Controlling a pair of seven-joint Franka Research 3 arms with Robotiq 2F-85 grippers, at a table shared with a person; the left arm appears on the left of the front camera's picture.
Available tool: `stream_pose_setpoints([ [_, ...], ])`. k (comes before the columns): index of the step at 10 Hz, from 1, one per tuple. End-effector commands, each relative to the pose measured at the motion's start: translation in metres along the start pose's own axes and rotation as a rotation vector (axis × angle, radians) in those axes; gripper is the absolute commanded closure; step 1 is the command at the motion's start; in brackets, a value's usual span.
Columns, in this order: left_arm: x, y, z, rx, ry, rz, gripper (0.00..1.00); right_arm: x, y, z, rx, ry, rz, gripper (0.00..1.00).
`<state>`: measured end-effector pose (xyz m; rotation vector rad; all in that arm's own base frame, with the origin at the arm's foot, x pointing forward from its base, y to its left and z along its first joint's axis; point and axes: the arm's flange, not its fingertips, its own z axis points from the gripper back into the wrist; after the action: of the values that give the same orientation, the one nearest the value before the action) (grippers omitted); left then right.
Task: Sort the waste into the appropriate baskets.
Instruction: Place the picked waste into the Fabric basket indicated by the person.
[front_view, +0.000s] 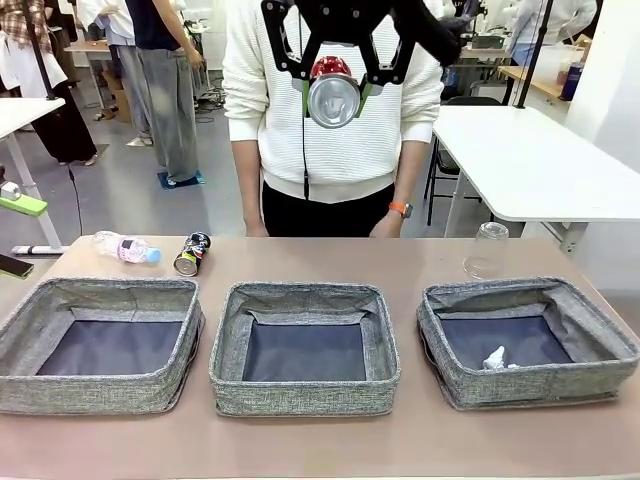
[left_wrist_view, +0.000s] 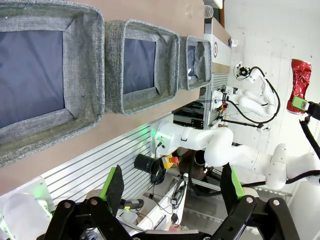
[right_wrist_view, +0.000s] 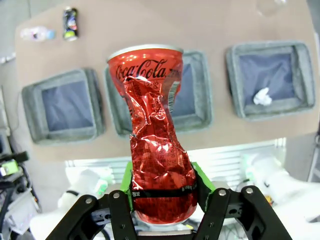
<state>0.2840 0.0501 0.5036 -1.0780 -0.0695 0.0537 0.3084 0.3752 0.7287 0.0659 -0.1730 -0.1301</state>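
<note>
The right end effector (front_view: 335, 92) is clamped on the dented red can (front_view: 333, 100), its green pads pressing the can's lower body on both sides. It is raised high above the surface (front_view: 320, 262), level with the chest of the person (front_view: 260, 100) standing at the far side. From the right wrist camera, the can (right_wrist_view: 152, 125) points down toward the row of baskets and overlaps the middle basket (right_wrist_view: 192, 100).

The left end effector (left_wrist_view: 172, 176) has its fingers spread wide with nothing between them, and sits off the robot-side edge of the surface.

Three grey woven baskets stand in a row near the robot's edge. The left basket (front_view: 110, 290) and the middle basket (front_view: 305, 295) show bare dark bottoms. The right basket (front_view: 520, 292) holds the crumpled white paper wad (front_view: 495, 358).

Behind the left basket lie the clear plastic bottle (front_view: 127, 247) and, just beside it, the crushed dark can (front_view: 191, 253). The clear plastic cup (front_view: 487, 250) stands behind the right basket.
</note>
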Motion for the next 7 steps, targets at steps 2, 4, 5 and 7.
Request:
stream_pose_setpoints([
  [2,-0.0014,-0.0011,0.0004,-0.009,-0.001,0.007,0.0,-0.0017,-0.0007,-0.0013,-0.006,-0.014,-0.016,0.49],
  [4,-0.0014,-0.0011,0.0004,-0.009,-0.001,0.007,0.0,-0.0017,-0.0007,-0.0013,-0.006,-0.014,-0.016,0.49],
  [5,-0.0014,-0.0011,0.0004,-0.009,-0.001,0.007,0.0,-0.0017,-0.0007,-0.0013,-0.006,-0.014,-0.016,0.49],
  [7,-0.0014,-0.0011,0.0004,-0.009,-0.001,0.007,0.0,-0.0017,-0.0007,-0.0013,-0.006,-0.014,-0.016,0.49],
])
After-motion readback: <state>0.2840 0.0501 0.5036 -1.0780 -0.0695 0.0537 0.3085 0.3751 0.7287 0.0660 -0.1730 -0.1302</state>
